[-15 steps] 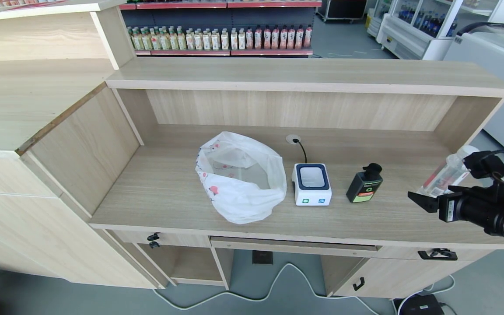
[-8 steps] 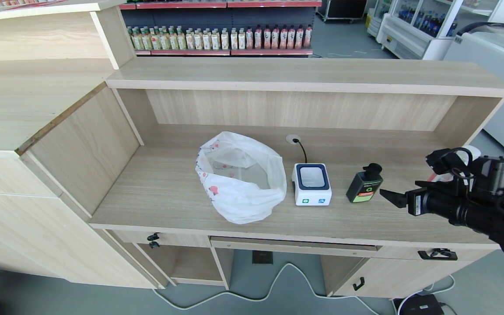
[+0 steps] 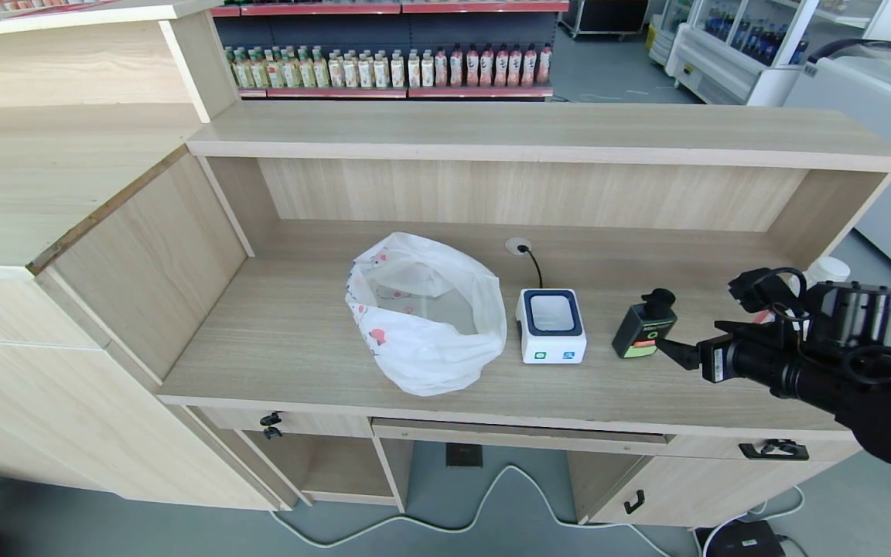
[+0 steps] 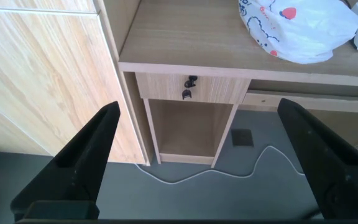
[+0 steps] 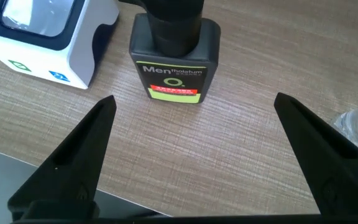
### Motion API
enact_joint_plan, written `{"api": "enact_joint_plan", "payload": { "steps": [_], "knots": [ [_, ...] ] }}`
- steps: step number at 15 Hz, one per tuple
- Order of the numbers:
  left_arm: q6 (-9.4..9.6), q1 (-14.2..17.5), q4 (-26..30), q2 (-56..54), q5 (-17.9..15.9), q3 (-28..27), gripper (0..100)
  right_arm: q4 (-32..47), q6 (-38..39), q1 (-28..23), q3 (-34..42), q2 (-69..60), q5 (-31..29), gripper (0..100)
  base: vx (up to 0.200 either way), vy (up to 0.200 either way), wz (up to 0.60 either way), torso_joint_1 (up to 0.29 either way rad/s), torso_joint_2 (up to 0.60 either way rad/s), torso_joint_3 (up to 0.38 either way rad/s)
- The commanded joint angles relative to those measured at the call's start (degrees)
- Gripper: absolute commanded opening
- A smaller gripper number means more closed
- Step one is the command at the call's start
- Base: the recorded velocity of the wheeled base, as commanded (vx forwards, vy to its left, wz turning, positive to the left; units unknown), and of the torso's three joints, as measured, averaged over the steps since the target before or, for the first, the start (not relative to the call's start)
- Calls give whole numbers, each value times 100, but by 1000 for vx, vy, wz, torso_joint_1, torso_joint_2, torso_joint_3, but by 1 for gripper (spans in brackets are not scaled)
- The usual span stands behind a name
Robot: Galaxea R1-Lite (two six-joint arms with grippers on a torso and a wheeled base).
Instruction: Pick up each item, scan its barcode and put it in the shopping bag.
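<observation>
Right tool [image 5: 194,102] spread wide, holding nothing — facing dark bottle [image 5: 174,59]; shopping bag [image 3: 414,363] gapes open.

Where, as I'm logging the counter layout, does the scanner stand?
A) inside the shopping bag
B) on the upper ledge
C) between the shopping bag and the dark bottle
C: the scanner stands on the counter, shopping bag to its left and dark bottle to its right.
</observation>
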Motion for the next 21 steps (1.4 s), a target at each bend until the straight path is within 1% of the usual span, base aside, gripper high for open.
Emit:
{"api": "enact_joint_plan", "payload": {
  "steps": [1, 5, 7, 11, 15, 16, 17, 18, 21],
  "knots": [
    [-2, 2, 0, -2, 0, 0, 100, -2, -10, 0, 9, -21, 3, 100, 0, 0, 0, 0, 0, 0],
    [-2, 2, 0, -2, 0, 0, 100, -55, -18, 8, -53, 49, 12, 100, 0, 0, 0, 0, 0, 0],
    [-2, 2, 0, -2, 0, 0, 100, -626, -45, 8, -26, 304, 3, 100, 0, 0, 0, 0, 0, 0],
    [-2, 2, 0, -2, 0, 0, 100, -960, -54, -53, -35, 638, 3, 100, 0, 0, 0, 0, 0, 0],
    [-2, 2, 0, -2, -9, 0, 100, -960, -71, -176, -184, 814, 56, 100, 0, 0, 0, 0, 0, 0],
    [-2, 2, 0, -2, 0, 0, 100, -960, -80, -176, -272, 911, 223, 100, 0, 0, 0, 0, 0, 0],
    [-2, 2, 0, -2, 0, 0, 100, -960, -80, -176, -272, 911, 223, 100, 0, 0, 0, 0, 0, 0],
    [-2, 2, 0, -2, 0, 0, 100, -969, -159, -176, -351, 972, 566, 100, 0, 0, 0, 0, 0, 0],
    [-2, 2, 0, -2, 0, 0, 100, -960, -317, -167, -483, 1113, 952, 100, 0, 0, 0, 0, 0, 0]
  ]
}}
